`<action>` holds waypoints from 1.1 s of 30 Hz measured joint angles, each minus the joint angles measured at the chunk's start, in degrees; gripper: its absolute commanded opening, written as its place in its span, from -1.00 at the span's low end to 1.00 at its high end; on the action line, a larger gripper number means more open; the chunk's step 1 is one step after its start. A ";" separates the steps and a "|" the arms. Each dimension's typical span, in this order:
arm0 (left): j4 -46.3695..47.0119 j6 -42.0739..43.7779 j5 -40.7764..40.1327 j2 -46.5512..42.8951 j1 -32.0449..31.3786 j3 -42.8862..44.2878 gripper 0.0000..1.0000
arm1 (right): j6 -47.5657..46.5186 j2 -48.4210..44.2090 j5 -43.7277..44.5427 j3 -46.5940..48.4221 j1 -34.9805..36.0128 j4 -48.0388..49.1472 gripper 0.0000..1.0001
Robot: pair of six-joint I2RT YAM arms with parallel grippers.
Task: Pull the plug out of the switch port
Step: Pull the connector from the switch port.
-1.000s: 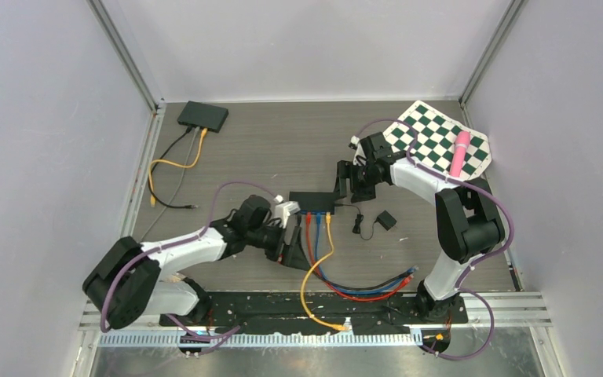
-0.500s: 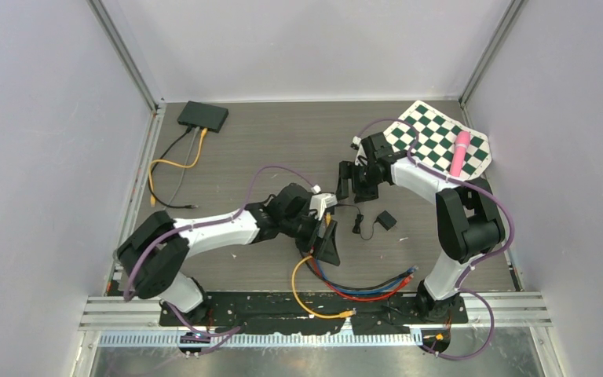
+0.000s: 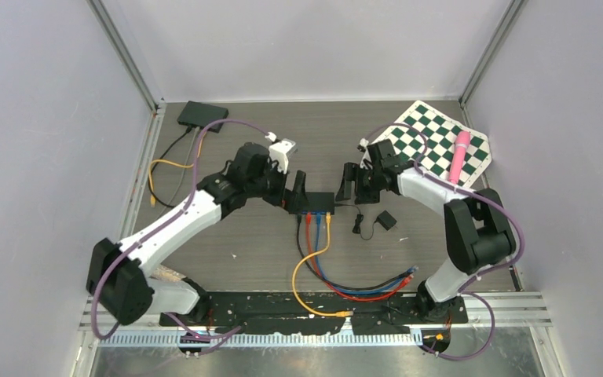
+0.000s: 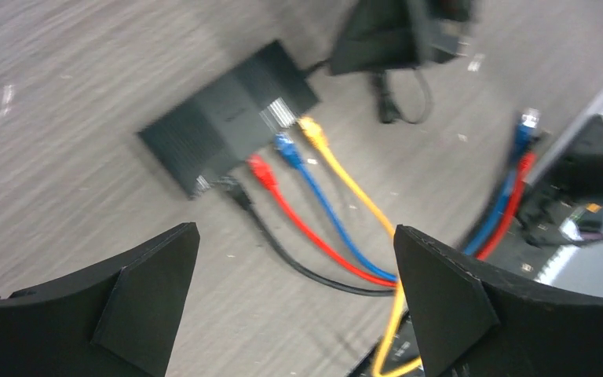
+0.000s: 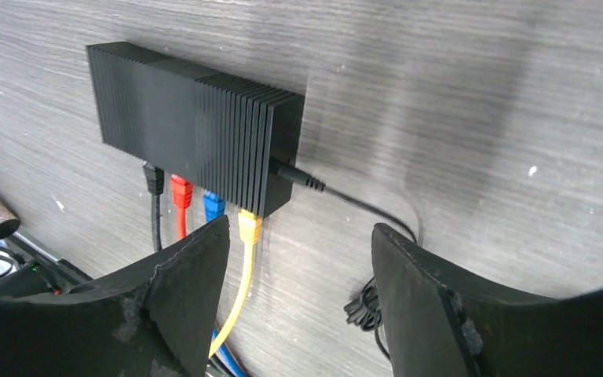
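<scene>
The black switch [image 3: 312,203] lies mid-table with black, red, blue and yellow plugs in its near side. In the left wrist view the switch [image 4: 228,118] shows the black plug [image 4: 235,192], red plug [image 4: 261,171], blue plug [image 4: 285,148] and yellow plug [image 4: 311,129] seated. My left gripper [image 3: 298,184] is open and empty, just left of and behind the switch. My right gripper [image 3: 353,182] is open and empty at the switch's right end. In the right wrist view the yellow plug [image 5: 249,226] sits by my left finger [image 5: 188,290], with the switch [image 5: 192,122] beyond.
A power cord [image 5: 306,182] leaves the switch's right end toward a small black adapter [image 3: 387,220]. A second black box [image 3: 202,115] with loose cables sits back left. A checkered mat [image 3: 438,141] with a pink object [image 3: 460,153] lies back right. Cables loop toward the near rail [image 3: 322,314].
My left arm has swung from the near side of the switch, over the cables, up to its back left. The right arm has barely shifted. All plugs remain in the switch.
</scene>
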 measured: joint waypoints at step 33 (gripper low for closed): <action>1.97 58.21 4.35 20.46 0.50 12.33 0.99 | 41.97 -26.49 8.85 -31.39 -6.25 29.83 0.91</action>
